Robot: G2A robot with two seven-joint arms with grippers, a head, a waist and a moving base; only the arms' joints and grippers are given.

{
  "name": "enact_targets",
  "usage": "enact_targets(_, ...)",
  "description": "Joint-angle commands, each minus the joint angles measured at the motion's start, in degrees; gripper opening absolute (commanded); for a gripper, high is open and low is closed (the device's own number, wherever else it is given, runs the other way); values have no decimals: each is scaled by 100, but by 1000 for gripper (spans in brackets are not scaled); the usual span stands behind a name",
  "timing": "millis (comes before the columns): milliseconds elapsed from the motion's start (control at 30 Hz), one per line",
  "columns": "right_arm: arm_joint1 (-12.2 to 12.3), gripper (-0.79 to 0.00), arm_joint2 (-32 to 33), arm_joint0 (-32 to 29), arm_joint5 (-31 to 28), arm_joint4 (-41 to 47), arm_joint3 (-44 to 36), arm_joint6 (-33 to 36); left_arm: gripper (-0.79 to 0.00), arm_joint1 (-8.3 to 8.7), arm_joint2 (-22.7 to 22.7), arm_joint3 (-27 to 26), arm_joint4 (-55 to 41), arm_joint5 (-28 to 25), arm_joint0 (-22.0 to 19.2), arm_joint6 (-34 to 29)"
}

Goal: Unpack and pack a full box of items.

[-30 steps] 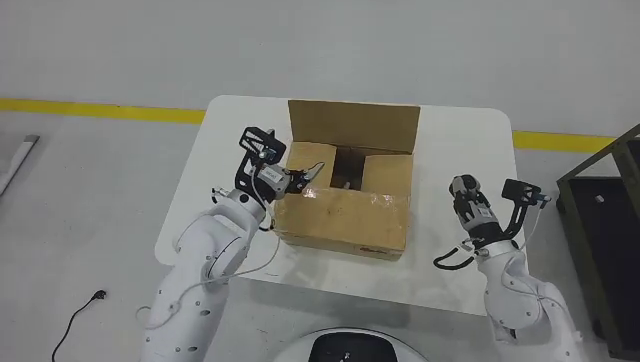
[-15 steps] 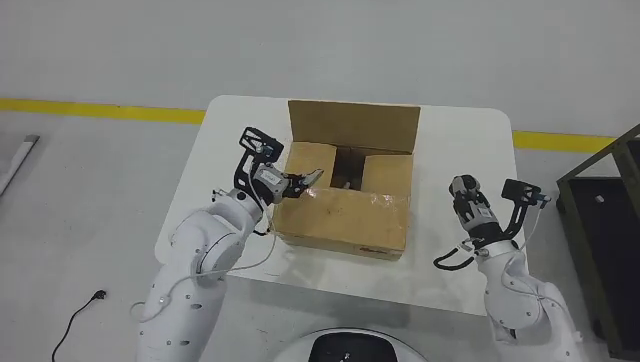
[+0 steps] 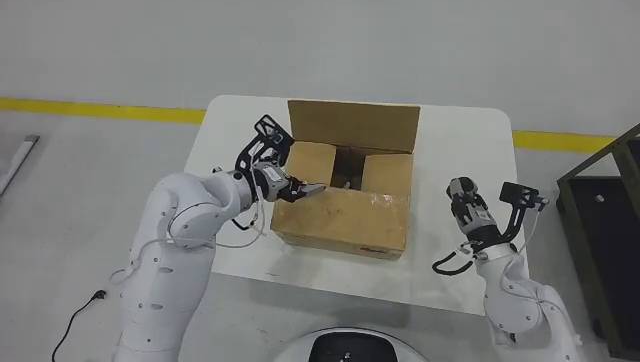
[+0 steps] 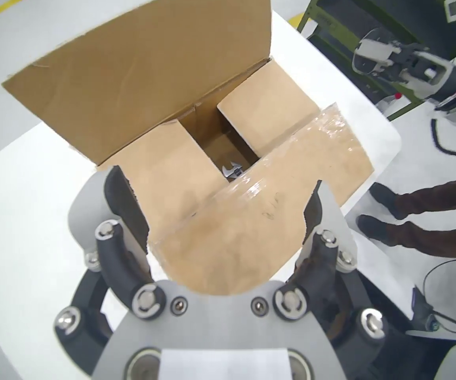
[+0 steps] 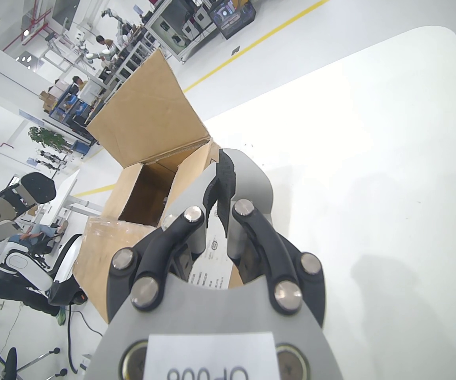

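Left gripper (image 4: 216, 179) spread over the taped box flap (image 4: 291, 164): bendy card, slick tape, so I'd pinch its edge.

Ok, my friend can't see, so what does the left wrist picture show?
The left gripper is open above the taped near flap of a cardboard box on a white table. The far flap stands up, and a small metal wrench shows through the gap between the side flaps.

We're looking at a plain brown cardboard box (image 3: 340, 217), matt and a bit fibrous, with crinkly glossy clear tape (image 4: 259, 185) along one flap. There's a small shiny metal wrench (image 4: 232, 170) inside, and the smooth white table (image 3: 455, 137) has a faint sheen.
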Motion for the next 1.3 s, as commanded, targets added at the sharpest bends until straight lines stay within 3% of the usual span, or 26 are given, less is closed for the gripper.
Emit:
enact_targets(0,6,-785,29,-31,-31,-2,-19,-33,0,-2,1,5,2,13,3,3)
enact_targets(267,22,-785,75,-110,-72,10,-28,-69,0,-1,-2,20,5,42,21,26)
enact_targets(733,41,-785,11,-84,-93,29,1,-51,0,191,-431,927,-1098,504,-31,-504)
enact_targets(867,50,-785,-2,-87,-92,14,51,-3,0,223,-380,1038,-1170,652,8,-415)
enact_targets(1267,65,-785,13,-179,-250,422,266,75,0,344,-119,1117,-1307,359,-3,-499)
